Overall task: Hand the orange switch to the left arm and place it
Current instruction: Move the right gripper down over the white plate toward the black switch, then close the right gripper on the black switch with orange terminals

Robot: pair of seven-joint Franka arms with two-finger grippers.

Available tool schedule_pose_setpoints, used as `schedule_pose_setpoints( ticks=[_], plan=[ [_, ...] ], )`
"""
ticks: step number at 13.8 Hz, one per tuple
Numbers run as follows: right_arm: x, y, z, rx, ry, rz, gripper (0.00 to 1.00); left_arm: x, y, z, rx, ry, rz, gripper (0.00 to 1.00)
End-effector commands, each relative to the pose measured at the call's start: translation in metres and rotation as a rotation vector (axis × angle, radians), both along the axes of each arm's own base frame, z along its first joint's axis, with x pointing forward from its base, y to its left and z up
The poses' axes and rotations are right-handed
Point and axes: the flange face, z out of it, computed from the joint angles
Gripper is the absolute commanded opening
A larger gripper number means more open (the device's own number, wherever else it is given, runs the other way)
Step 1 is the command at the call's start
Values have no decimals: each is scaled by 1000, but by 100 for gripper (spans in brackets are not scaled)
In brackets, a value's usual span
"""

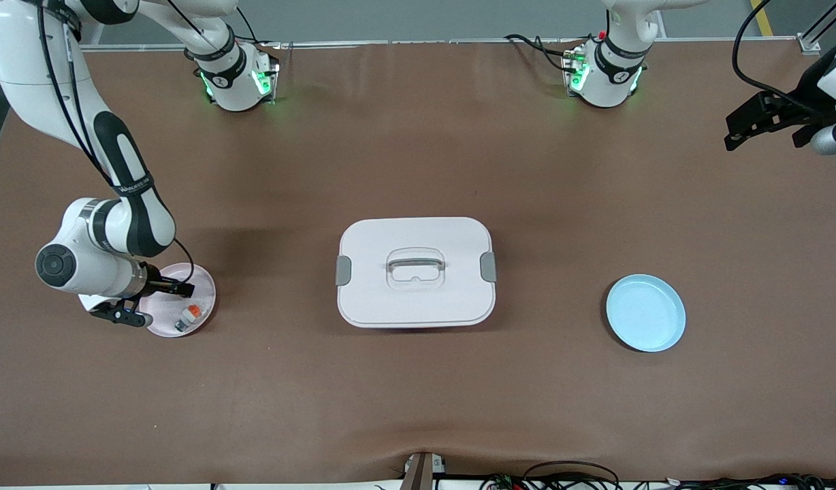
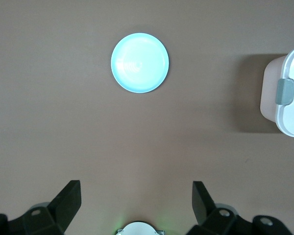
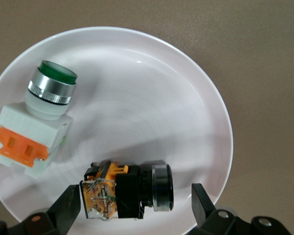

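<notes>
I see the orange switch (image 3: 125, 191) lying on the white plate (image 3: 186, 98) beside a green-capped switch (image 3: 36, 122), between my right tool's (image 3: 137, 208) wide fingers, a detail only its wrist view shows; the box (image 1: 415, 271) sits shut mid-table, the blue plate (image 1: 645, 312) bare under my left tool (image 2: 137, 205), also wide.

Two white jointed arms with black bands at the joints and small printed lettering on the bands. Green indicator lights at both bases. Black cables along the right arm's links and looping down toward the right gripper (image 1: 156, 299). Black two-finger grippers, fingers blocky and wedge-shaped; silver screws just above the left gripper (image 2: 137, 196) fingers.
</notes>
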Motion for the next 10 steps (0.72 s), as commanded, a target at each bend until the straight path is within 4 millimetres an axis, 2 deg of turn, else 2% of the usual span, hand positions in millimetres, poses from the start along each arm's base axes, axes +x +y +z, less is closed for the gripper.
schedule_pose_setpoints(
  ticks=[1, 6, 10],
  plan=[
    [5, -3, -2, -8, -5, 15, 100, 0, 0, 4, -15, -4, 16, 100],
    [5, -3, -1, -7, -5, 22, 100, 2, 1, 4, -16, -10, 20, 100],
    [4, -2, -1, -6, -2, 28, 54, 1, 5, 5, -13, -12, 16, 100]
  ],
)
